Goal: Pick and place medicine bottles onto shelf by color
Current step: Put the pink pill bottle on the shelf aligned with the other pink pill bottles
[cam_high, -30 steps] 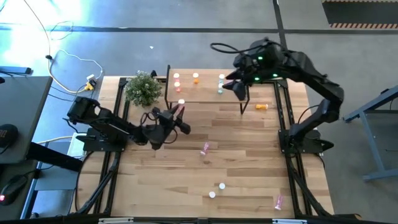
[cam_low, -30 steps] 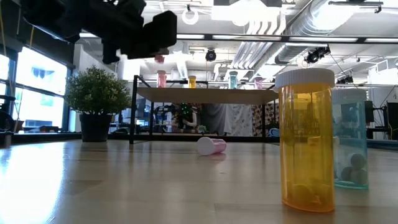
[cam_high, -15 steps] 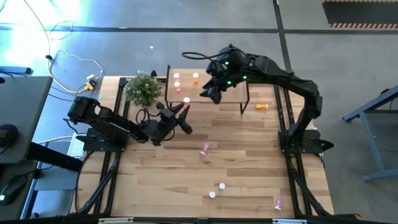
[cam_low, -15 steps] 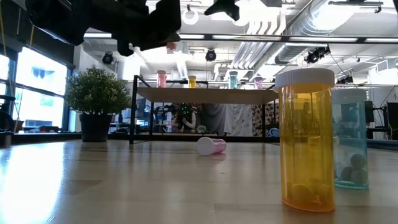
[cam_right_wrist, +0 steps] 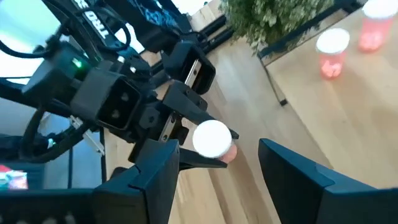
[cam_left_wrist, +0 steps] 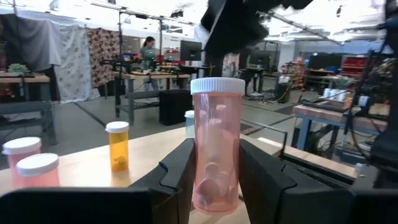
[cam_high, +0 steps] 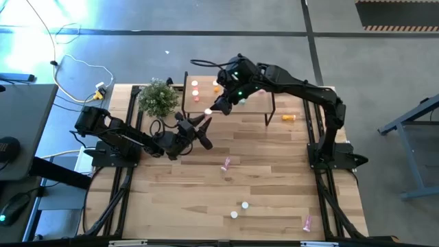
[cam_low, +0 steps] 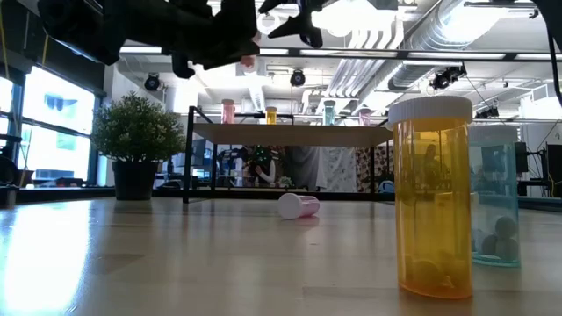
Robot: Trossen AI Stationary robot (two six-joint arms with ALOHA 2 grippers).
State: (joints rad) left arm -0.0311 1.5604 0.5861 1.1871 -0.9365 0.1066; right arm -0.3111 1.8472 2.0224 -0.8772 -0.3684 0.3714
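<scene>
- Left gripper is clenched on a pink medicine bottle, holding it upright in the air near the front left corner of the shelf; in the left wrist view both fingers press the bottle's sides and its white cap stands above them.
- Potted plant stands on the table just left of the shelf.
- Shelf carries 2 pink bottles at its left end and an orange bottle beside them; in the low view a teal bottle and another pink bottle stand farther right on it.
- Right gripper hangs over the shelf's front left corner, right above the held bottle, its fingers spread wide on either side of the white cap with nothing between them touching.
- On the table a pink bottle lies on its side in the middle, 2 white-capped bottles stand near the front edge, another pink one lies at the front right, and an orange one lies right of the shelf.
</scene>
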